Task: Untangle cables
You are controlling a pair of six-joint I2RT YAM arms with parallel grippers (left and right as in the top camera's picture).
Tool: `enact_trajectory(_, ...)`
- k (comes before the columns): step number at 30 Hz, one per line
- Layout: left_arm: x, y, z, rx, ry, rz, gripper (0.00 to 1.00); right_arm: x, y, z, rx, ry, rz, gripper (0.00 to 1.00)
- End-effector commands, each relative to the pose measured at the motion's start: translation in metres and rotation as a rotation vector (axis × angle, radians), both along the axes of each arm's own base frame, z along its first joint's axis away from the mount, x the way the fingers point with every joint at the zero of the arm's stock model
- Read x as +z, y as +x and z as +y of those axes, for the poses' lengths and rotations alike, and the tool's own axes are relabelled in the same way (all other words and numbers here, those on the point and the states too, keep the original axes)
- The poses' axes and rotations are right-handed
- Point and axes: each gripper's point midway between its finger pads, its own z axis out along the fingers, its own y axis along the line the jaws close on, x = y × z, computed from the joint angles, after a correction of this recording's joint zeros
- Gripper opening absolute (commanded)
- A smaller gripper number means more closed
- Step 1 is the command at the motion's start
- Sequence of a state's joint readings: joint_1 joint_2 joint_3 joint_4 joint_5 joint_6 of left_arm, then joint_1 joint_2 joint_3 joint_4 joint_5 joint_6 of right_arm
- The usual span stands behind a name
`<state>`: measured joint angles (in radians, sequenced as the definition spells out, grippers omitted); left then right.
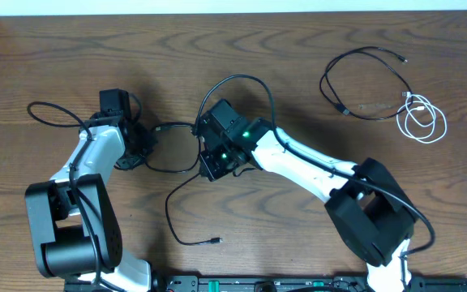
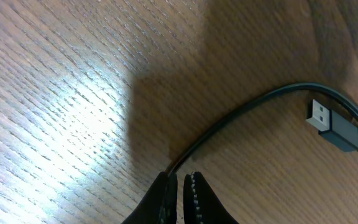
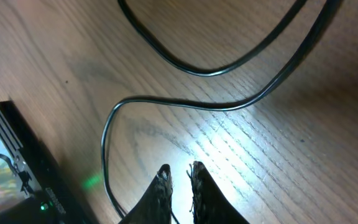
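One long black cable [image 1: 250,80] loops across the table's middle and ends in a small plug [image 1: 216,240] near the front. My left gripper [image 1: 143,144] is shut on it; in the left wrist view the black cable [image 2: 241,112] runs into the fingertips of the left gripper [image 2: 180,178], with a USB plug [image 2: 333,126] lying beside it. My right gripper [image 1: 207,170] hovers low over the same cable. In the right wrist view the right gripper [image 3: 180,173] shows a narrow gap with bare wood between its tips, and the black cable [image 3: 185,102] curves just ahead.
A second black cable [image 1: 362,81] and a coiled white cable [image 1: 425,120] lie apart at the far right. The arms' base rail [image 1: 298,284] runs along the front edge and shows as a dark strip [image 3: 23,162] in the right wrist view.
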<state>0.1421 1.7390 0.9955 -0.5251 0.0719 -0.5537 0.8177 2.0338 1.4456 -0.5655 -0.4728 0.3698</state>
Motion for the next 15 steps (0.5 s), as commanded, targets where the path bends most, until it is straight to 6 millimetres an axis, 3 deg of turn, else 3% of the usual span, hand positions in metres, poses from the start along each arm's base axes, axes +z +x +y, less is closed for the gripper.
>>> enact_trajectory(1, 0.002, -0.003, 0.008, 0.022, 0.035, 0.006, 0.11, -0.017, -0.01, 0.008, 0.003, 0.014, 0.106, 0.1)
enact_trajectory(8, 0.002, -0.004, 0.014, 0.031, 0.068, 0.012, 0.11, -0.03, -0.037, 0.032, 0.109, 0.177, 0.297, 0.13)
enact_trajectory(15, 0.002, -0.004, 0.012, 0.05, 0.055, 0.01, 0.11, -0.047, -0.018, 0.046, 0.038, 0.199, 0.268, 0.14)
